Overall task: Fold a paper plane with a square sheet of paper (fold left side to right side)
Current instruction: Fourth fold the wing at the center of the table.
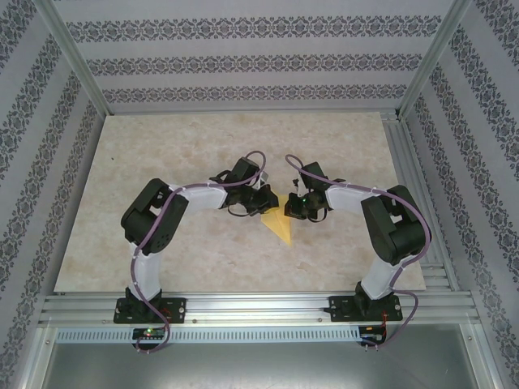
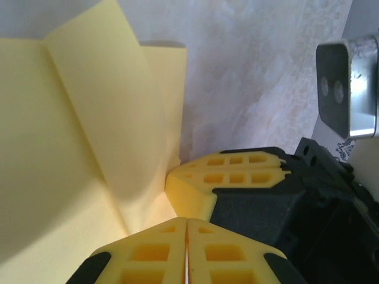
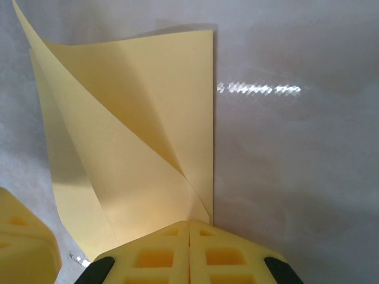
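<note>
Creases cross the square sheet of paper (image 3: 136, 130), thin matte yellow, lying as a pointed shape with one flap curling up off the pale marbled surface (image 1: 162, 162). The left claw (image 2: 186, 222) and right claw (image 3: 189, 225) have their ribbed yellow pads pressed together. They meet at the paper's edge, but I cannot tell whether either nips it. Both arms bend inward, wrists angled down.
</note>
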### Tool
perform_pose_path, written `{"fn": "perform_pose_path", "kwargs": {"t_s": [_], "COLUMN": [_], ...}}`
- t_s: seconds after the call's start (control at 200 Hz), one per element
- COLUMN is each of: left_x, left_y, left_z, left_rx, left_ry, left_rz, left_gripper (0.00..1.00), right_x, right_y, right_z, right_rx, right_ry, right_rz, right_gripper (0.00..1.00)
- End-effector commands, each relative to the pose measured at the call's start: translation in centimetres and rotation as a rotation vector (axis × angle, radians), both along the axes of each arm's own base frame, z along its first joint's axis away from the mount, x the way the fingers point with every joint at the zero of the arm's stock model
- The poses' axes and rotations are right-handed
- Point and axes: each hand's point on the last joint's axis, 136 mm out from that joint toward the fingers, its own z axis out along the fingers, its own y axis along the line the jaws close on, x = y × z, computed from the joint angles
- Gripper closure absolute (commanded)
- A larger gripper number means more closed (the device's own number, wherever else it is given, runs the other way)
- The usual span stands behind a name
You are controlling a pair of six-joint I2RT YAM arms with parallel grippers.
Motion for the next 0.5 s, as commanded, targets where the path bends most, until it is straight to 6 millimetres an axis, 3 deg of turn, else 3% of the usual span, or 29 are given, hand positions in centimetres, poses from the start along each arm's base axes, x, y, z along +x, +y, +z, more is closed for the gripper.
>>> {"fn": "perform_pose_path", "kwargs": {"t_s": [0.0,0.495], "left_x": [0.5,0.3], "left_y": [-0.2,0.5], "left_z": [-0.5,-4.6], "left_rx": [0.002,0.090], "left_ry": [0.001,0.033], "left_rz": [0.005,0.009], "left_gripper": [0.90,0.90], "right_x": [-1.1,-1.0], "right_y": [-0.7,-0.5], "right_z": [-2.1,-2.1], "right_rx": [-0.088,-0.093], "right_ry": [0.043,0.042], "right_rz": [0.009,0.018], "right_gripper": [0.93,0.93]}}
